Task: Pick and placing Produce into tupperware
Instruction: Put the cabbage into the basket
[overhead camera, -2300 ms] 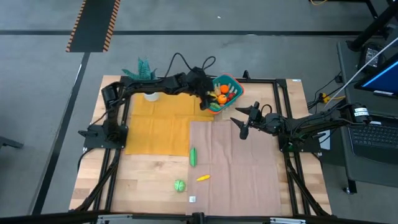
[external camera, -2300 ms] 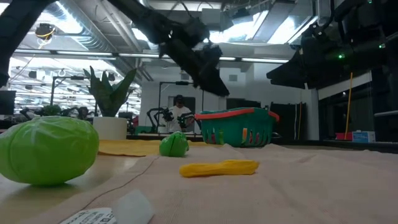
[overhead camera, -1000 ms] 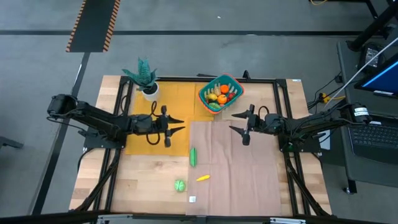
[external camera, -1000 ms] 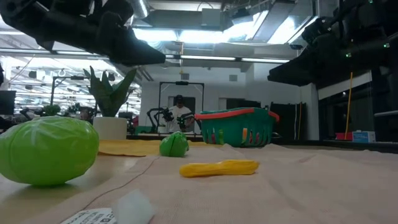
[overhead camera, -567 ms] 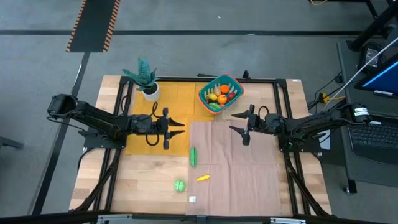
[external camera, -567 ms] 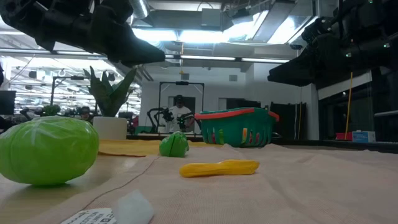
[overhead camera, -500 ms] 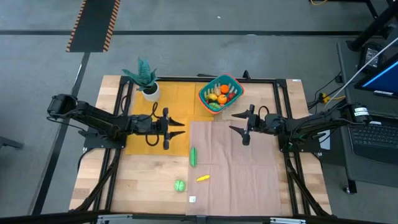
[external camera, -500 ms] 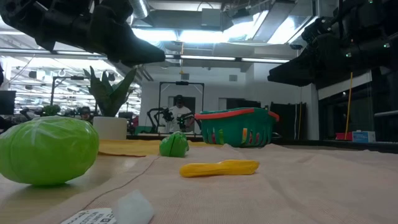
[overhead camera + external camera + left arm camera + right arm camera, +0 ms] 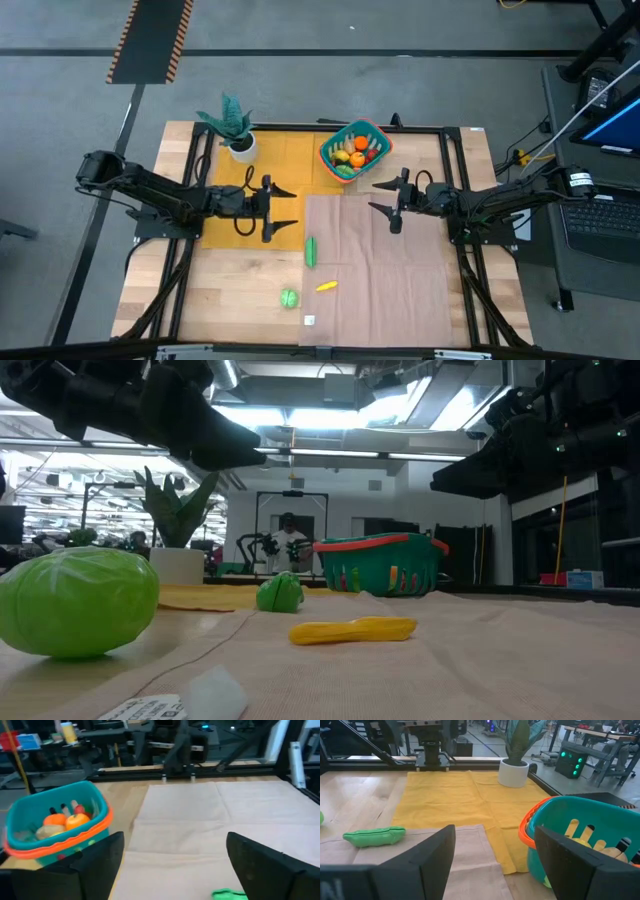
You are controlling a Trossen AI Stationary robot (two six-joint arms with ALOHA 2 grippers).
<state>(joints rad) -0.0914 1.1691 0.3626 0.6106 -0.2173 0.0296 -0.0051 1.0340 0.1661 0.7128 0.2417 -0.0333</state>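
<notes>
The teal tupperware [image 9: 354, 150] with its orange-red rim stands at the table's far middle and holds several pieces of produce [image 9: 67, 819]. Loose on the table lie a green pea pod [image 9: 311, 251], a yellow piece [image 9: 326, 286] and a round green piece [image 9: 289, 297]. My left gripper [image 9: 290, 208] hovers open over the yellow cloth, left of the pea pod and nearer than the tupperware. My right gripper [image 9: 375, 196] hovers open over the beige cloth, just nearer than the tupperware [image 9: 580, 845]. Neither has anything between its fingers.
A teal plant in a white pot [image 9: 238, 140] stands at the far left. A yellow cloth [image 9: 235, 235] and a beige cloth [image 9: 390, 270] cover the wooden table. A small white tag [image 9: 309, 320] lies near the front edge. A person [image 9: 288, 538] shows far behind the table.
My left gripper has opened its fingers wide while moving away from the tupperware to above the yellow cloth. The right arm and the produce have kept still.
</notes>
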